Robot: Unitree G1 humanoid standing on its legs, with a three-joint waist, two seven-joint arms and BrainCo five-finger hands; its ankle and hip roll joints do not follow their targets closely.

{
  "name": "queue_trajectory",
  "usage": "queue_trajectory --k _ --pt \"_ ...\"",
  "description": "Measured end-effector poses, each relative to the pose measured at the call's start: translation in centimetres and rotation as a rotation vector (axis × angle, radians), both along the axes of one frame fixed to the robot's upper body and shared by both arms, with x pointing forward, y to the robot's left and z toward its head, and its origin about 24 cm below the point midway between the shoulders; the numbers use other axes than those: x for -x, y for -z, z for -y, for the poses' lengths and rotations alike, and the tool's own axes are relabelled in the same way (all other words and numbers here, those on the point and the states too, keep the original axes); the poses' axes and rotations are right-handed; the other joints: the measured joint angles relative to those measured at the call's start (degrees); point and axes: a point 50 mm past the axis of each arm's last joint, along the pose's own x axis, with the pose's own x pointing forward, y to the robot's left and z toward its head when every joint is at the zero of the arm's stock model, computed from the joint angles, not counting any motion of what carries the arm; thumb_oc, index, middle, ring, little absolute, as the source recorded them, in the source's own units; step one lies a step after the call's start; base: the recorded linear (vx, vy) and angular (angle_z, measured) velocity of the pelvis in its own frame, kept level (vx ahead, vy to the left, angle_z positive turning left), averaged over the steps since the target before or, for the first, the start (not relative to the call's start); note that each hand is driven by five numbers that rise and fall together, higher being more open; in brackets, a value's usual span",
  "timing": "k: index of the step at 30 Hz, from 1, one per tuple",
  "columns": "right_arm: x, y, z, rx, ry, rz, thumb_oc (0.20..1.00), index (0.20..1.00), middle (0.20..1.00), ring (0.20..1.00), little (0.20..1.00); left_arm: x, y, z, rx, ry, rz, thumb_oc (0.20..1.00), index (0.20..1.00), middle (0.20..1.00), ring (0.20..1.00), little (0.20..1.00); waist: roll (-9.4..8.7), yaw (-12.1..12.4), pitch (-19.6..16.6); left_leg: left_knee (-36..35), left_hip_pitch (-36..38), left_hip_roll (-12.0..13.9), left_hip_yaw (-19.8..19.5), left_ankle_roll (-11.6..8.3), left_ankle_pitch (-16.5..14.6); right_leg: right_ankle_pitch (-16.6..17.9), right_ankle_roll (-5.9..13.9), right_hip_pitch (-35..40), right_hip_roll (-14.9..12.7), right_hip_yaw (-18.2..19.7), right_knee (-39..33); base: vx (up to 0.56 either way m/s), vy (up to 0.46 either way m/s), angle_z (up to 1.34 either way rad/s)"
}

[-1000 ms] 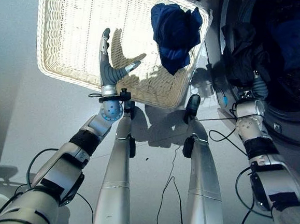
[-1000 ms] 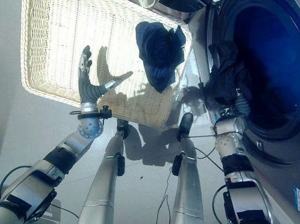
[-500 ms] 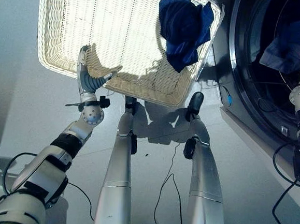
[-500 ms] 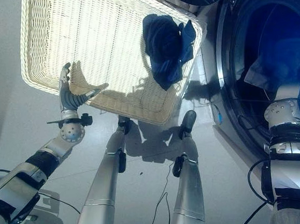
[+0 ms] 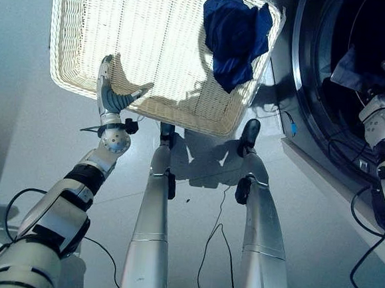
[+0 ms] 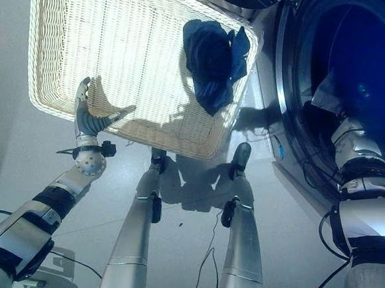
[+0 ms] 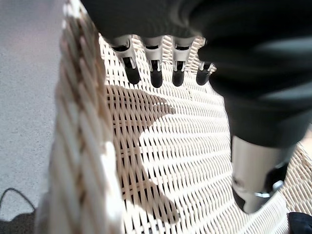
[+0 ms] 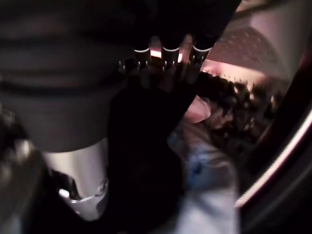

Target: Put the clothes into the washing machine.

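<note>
The right hand (image 8: 146, 73) is reaching into the washing machine (image 5: 308, 120) drum, its fingers spread open at a dark garment (image 8: 146, 161) that is hard to make out. The left hand (image 5: 109, 97) is hovering spread-fingered over the wicker basket (image 5: 87, 42), where blue clothes (image 5: 233, 34) are lying in a corner

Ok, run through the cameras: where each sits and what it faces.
Left eye: head, looking down at the white wicker basket, the blue garment and the left hand.
Right eye: head, same scene, plus the washing machine drum.
Left wrist: on the left hand, over wicker.
Right wrist: on the right hand, facing clothes in the drum.
</note>
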Motion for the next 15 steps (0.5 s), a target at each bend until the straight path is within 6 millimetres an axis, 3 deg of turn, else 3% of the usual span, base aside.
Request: queue_trajectory --k 5,8,10,15 --pt "-0.2 -1.8 -1.6 0.232 0.023 -0.011 1.0 1.0 1.0 1.0 1.0 -0.1 -0.3 0.1 0.0 -0.002 0.011 1.0 1.0 1.0 1.0 1.0 0.02 0.0 -0.01 -0.97 -0.19 -0.07 0.03 -0.04 0.33 -0.28 0.04 -0.62 -0.08 0.01 -0.01 0.0 0.0 0.0" --pt "-0.5 -3.4 -4.8 0.414 -0.004 0.054 1.0 1.0 1.0 1.0 1.0 -0.2 -0.9 0.3 0.01 -0.008 0.036 1.0 1.0 1.0 1.0 1.0 0.03 -0.15 -0.01 -1.11 -0.97 -0.08 0.04 -0.06 0.32 -0.39 0.0 -1.55 -0.08 0.01 0.1 0.0 0.023 0.0" --pt "-0.5 -3.3 -6.4 0.476 -0.029 0.096 1.0 1.0 1.0 1.0 1.0 -0.3 -1.2 0.7 0.021 -0.009 0.055 1.0 1.0 1.0 1.0 1.0 0.03 -0.15 -0.01 -1.13 -1.08 -0.11 0.11 -0.06 0.33 -0.46 -0.25 -1.78 -0.13 0.07 0.28 -0.01 0.04 0.01" --pt "-0.5 -0.5 -9.2 0.563 -0.074 0.125 1.0 1.0 1.0 1.0 1.0 -0.2 -1.1 1.3 0.029 -0.018 0.077 1.0 1.0 1.0 1.0 1.0 0.03 -0.22 -0.02 -1.78 -1.03 -0.4 0.22 -0.08 0.31 -1.43 -0.13 -2.48 -0.53 0.19 1.22 -0.01 0.025 0.03"
